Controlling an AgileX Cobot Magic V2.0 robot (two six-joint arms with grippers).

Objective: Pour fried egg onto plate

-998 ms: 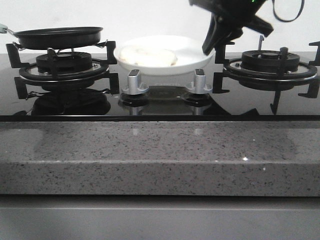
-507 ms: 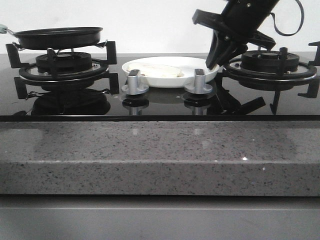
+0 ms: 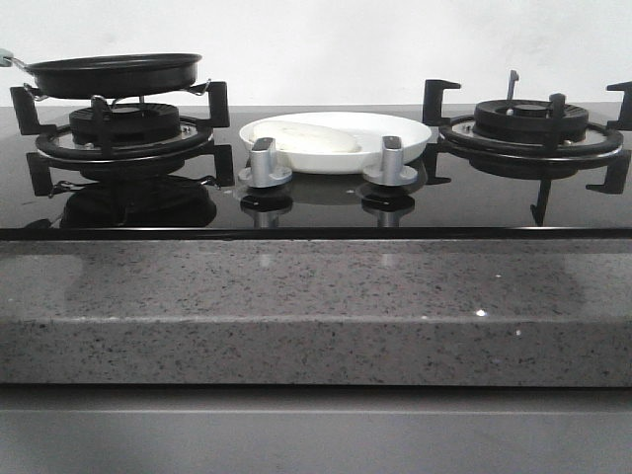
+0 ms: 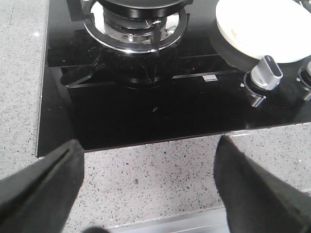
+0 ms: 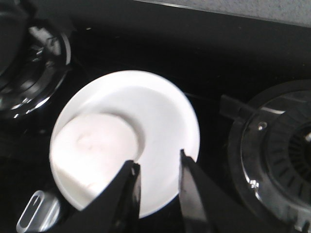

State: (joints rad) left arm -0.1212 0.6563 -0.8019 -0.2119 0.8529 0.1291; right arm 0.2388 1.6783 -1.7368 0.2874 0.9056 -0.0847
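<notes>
Front low, wrists overhead; all share plate (image 3: 395, 138).

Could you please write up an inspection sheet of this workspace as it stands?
Surface: glossy black hob set in a speckled grey counter.
Job's things: fried egg lies in the plate, left of centre; plate sits between the burners.
Clutter: black frying pan on the left burner; two silver knobs.
Grippers: left gripper open, over the counter edge; right gripper open, above the plate.
Cables: nothing seen.
Surroundings: plain white wall.
</notes>
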